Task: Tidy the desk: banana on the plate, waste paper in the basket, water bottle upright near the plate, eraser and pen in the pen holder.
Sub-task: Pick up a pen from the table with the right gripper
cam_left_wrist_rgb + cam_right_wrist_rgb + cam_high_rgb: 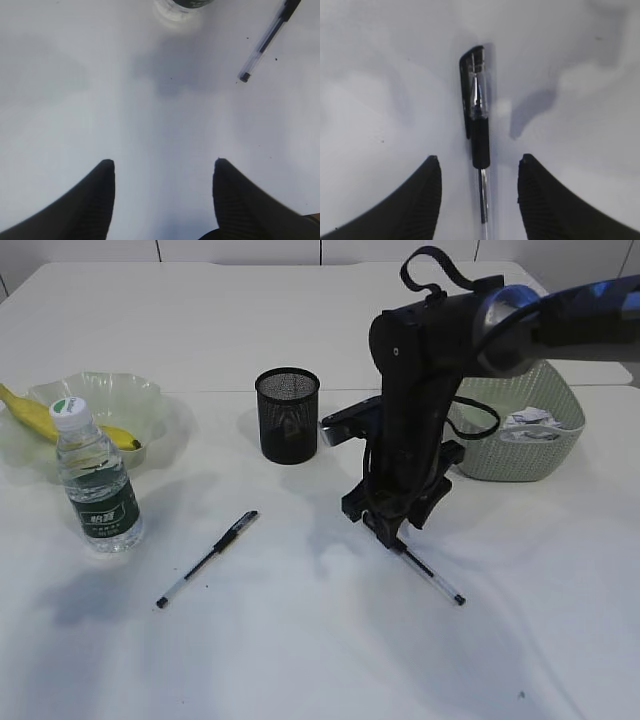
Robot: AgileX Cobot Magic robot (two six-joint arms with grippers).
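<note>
Plain white tabletop (300, 660), faint seam across, pale wall panels behind. Clear pen with black cap (479, 150) flat on tabletop between right gripper (479, 172) jaws, parted, not touching. Left gripper (164, 172) jaws wide, empty.

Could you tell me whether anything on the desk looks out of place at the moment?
Yes: two pens lie loose on the desk instead of in the black mesh pen holder. One pen lies to the right of the water bottle; the other pen lies between the right gripper's open jaws.
</note>
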